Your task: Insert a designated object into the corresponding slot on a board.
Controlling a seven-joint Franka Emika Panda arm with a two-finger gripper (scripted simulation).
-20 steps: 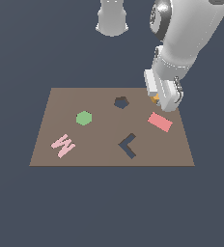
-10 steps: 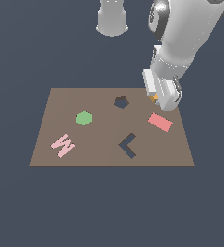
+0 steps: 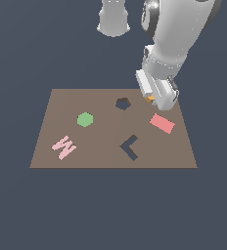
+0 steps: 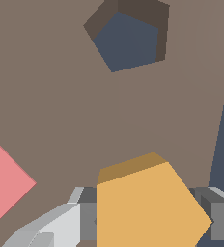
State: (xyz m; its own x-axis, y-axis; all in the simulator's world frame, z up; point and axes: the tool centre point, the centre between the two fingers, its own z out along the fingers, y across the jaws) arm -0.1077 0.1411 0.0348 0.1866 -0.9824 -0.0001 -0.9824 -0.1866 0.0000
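On the exterior view's left, a pink W-shaped piece lies flat near the front corner of the brown board, with a green hexagon a little behind it and further in. Toward the middle sits the dark pentagon slot, empty, and nearer the front edge is a dark blue chevron cutout. Further toward the exterior view's right, the white arm comes down from above and its claw hangs low over the board's far right corner. Only a sliver of the orange block shows there. Just in front of the claw lies the red rectangle, flat on the board. In the wrist view, the orange block sits between the two grey fingers, which press against its opposite sides, so the claw is clamped on it. The slot lies well apart from the block, across bare board.
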